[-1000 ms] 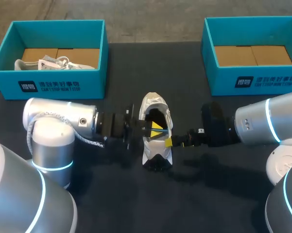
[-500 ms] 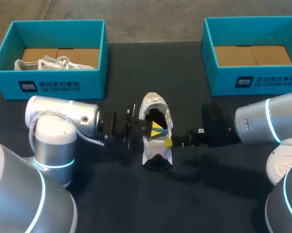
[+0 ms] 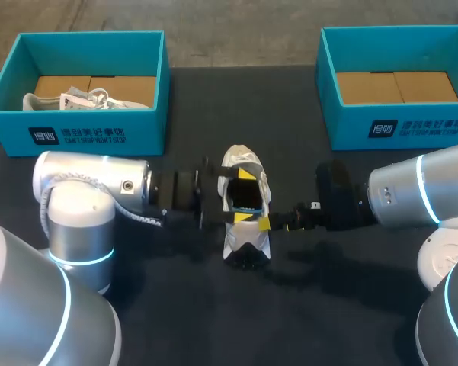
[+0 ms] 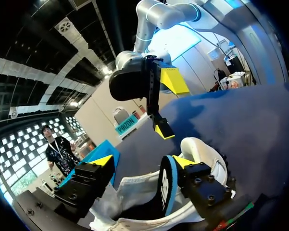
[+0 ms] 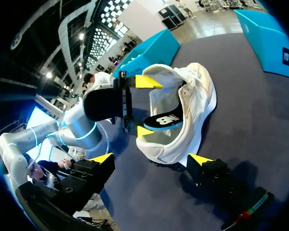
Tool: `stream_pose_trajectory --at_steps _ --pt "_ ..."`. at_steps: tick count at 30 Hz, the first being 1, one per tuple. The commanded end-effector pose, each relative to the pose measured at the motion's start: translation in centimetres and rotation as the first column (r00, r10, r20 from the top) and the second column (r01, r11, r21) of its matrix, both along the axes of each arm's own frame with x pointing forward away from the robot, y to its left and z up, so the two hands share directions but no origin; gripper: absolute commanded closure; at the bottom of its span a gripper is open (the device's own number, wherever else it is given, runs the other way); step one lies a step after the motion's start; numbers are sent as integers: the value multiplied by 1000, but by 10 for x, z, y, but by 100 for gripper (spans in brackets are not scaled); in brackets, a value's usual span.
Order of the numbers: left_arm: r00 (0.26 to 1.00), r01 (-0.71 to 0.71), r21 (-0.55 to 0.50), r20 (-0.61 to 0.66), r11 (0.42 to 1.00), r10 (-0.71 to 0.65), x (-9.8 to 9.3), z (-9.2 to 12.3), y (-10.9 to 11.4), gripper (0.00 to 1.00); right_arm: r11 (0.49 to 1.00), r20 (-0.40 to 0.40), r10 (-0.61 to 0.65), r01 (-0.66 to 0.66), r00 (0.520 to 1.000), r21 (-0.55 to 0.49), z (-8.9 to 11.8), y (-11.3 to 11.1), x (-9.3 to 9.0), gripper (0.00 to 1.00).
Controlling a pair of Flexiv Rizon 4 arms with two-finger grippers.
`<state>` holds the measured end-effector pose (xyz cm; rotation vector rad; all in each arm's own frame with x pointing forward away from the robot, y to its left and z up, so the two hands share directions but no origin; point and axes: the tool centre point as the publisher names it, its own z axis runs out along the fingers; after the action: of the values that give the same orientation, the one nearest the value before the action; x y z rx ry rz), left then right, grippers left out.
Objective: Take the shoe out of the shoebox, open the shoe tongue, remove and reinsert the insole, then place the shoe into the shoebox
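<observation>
Shoebox (image 3: 76, 133) at left holds a white shoe (image 3: 68, 100) on its cardboard floor (image 3: 122, 85)

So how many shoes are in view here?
2. One shoe stands on the table near its middle; the other shoe lies in the left box. Box walls could hide more.

Table (image 3: 175, 320): dark, matte top.
Far left: teal shoebox (image 3: 84, 137), upright, top open.
Far right: second teal shoebox (image 3: 400, 126), top open, well apart from the first.
Middle: white sneaker (image 3: 240, 238), opening upward, nearer the front than both boxes.
</observation>
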<state>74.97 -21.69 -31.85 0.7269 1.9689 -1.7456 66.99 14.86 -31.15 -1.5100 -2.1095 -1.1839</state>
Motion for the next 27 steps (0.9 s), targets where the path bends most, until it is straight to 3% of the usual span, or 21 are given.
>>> stream_pose_trajectory --at_steps 1,7,8,12,21,27 --pt "1000 -5 -2 7 1000 5 -1 9 4 16 1000 0 -6 6 1000 -8 0 4 0 0" --pt "1000 -12 -6 21 1000 12 3 19 8 12 1000 0 -6 6 1000 -8 0 4 0 0" --pt "1000 -11 -3 26 1000 11 4 21 9 18 1000 0 -6 6 1000 -8 0 4 0 0" --pt "999 6 -1 49 1000 -6 5 33 11 26 1000 0 -6 6 1000 -8 0 4 0 0" --pt "997 60 50 53 997 -63 2 42 17 16 1000 0 -6 6 1000 -8 0 4 0 0" --pt "997 70 30 40 997 -72 -1 50 19 28 1000 0 -6 6 1000 -8 0 4 0 0"
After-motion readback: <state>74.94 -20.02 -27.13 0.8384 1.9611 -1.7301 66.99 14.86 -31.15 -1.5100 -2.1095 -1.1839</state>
